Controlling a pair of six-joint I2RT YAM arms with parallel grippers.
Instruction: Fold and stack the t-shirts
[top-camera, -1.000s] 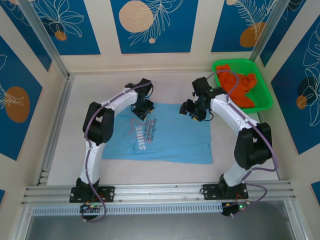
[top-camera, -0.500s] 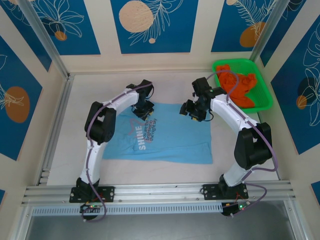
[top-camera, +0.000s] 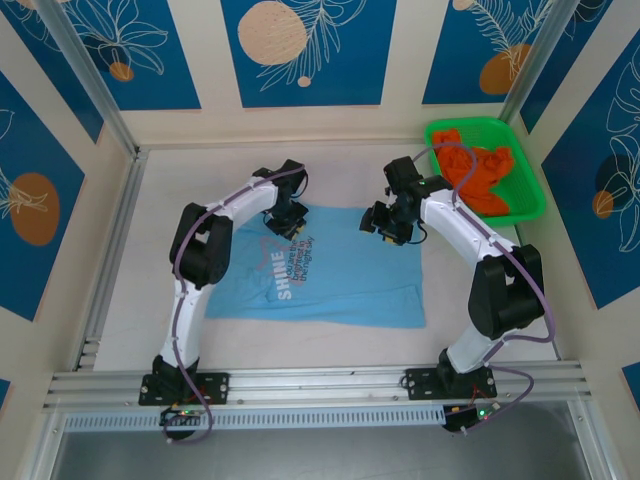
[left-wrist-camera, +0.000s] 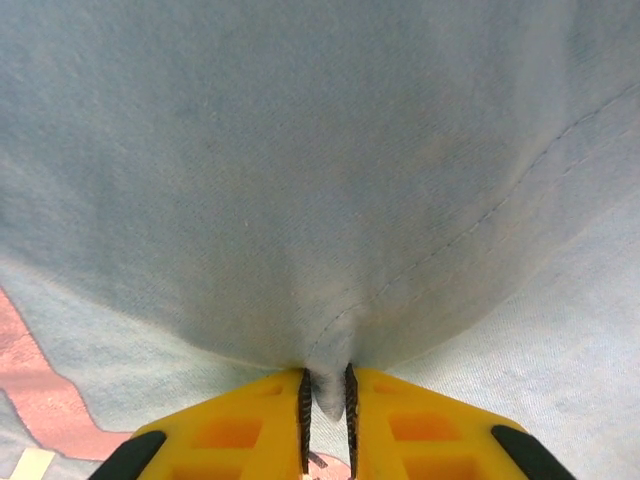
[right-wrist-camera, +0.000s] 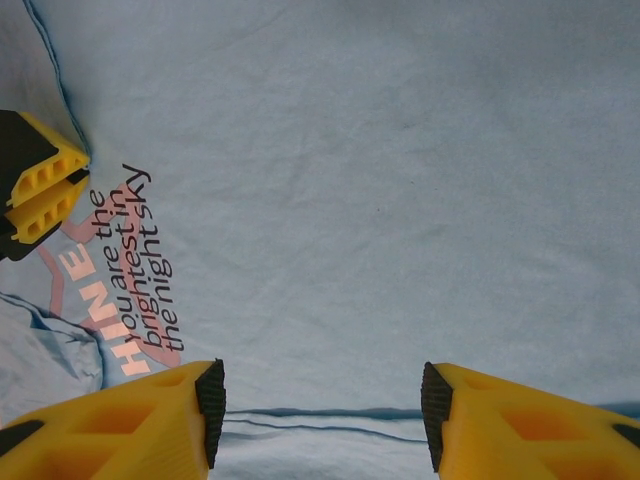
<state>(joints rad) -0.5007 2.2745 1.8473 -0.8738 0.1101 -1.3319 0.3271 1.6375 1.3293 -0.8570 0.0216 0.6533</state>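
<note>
Yellow fingers of the left claw (left-wrist-camera: 325, 395) stand almost together, with a narrow ridge of the light blue t-shirt (left-wrist-camera: 300, 150) pinched between their dark pads. Cloth rises to that pinch in a shallow tent, and a stitched seam curves away to the right of it. The right claw (right-wrist-camera: 320, 405) is wide open and holds nothing. Its two pads stand apart over the shirt, with a hemmed edge running across between them. It is well clear of the fabric.

From above, both claws sit at the far edge of the shirt, the left a little to the left of its middle and the right at the far right corner. Beyond that edge the worktop (top-camera: 150, 260) is bare up to the back wall. There is a broad bare strip on the left and a narrower one along the near rail.

The shirt lies spread in the middle of the worktop with its print upward: white "SHINE" lettering on a pink shape, and small dark text beside it. Its near hem runs straight. At the far right corner of the worktop, well apart from the shirt, the orange t-shirt (top-camera: 478, 175) lies crumpled in the green basket (top-camera: 500, 124).
</note>
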